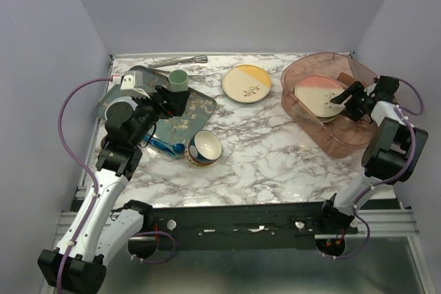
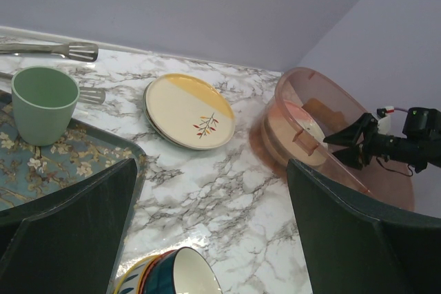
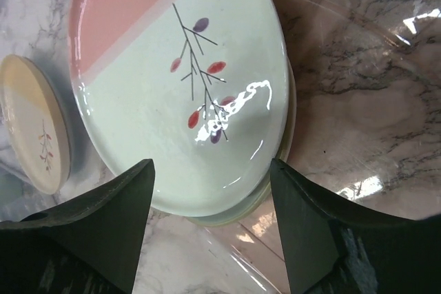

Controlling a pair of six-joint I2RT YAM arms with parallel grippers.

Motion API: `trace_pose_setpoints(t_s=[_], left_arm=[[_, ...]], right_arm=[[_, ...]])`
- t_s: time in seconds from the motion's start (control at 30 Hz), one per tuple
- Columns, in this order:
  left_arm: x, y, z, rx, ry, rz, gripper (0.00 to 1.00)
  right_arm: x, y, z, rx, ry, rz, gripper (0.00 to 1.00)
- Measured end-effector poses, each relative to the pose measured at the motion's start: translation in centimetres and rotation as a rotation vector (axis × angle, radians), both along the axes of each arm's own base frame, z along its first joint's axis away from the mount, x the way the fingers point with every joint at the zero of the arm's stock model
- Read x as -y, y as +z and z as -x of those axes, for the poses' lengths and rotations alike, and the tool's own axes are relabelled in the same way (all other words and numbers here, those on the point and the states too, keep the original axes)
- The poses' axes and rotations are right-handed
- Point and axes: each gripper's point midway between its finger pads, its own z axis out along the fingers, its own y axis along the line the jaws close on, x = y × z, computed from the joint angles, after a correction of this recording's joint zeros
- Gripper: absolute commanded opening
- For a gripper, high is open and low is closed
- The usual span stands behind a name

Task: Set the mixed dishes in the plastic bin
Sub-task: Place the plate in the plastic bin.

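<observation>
The plastic bin point(image 1: 344, 129) stands at the back right and shows in the left wrist view point(image 2: 324, 111). In it lies the pink-and-cream plate point(image 1: 318, 94), stacked on another cream plate point(image 3: 279, 170). The top plate fills the right wrist view point(image 3: 179, 80). My right gripper point(image 1: 344, 98) is open and empty just above the plate's near edge point(image 3: 210, 225). The yellow-and-cream plate point(image 1: 247, 82) lies on the table at the back middle point(image 2: 189, 109). A stack of nested bowls, the top one blue, sits on the table point(image 2: 172, 273). My left gripper point(image 1: 173, 101) is open and empty above the tray's right edge point(image 2: 213, 232).
A dark-green floral tray point(image 1: 189, 111) holds a mint green cup point(image 1: 178, 80). A blue spoon point(image 1: 165, 146) lies beside the bowls. Metal tongs point(image 1: 178, 62) lie along the back wall. Walls close in on the left, back and right.
</observation>
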Motion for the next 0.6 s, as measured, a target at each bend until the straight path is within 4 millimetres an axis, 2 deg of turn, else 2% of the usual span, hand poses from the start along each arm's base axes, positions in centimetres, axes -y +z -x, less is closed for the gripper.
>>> trace_pose_setpoints(t_s=[0.2, 0.4, 0.57, 0.6], left_arm=[[0.0, 0.0, 0.0, 0.000, 0.000, 0.000, 0.99], [0.1, -0.1, -0.1, -0.002, -0.002, -0.001, 0.99], [0.4, -0.8, -0.5, -0.023, -0.015, -0.006, 0.99], [0.5, -1.0, -0.7, -0.030, -0.019, -0.008, 0.99]], right_arm=[[0.2, 3.3, 0.4, 0.073, 0.008, 0.067, 0.76], [-0.4, 7.1, 2.0, 0.160, 0.052, 0.149, 0.78], [-2.0, 10.9, 3.4, 0.267, 0.153, 0.209, 0.79], [-2.7, 12.7, 4.0, 0.321, 0.193, 0.230, 0.79]])
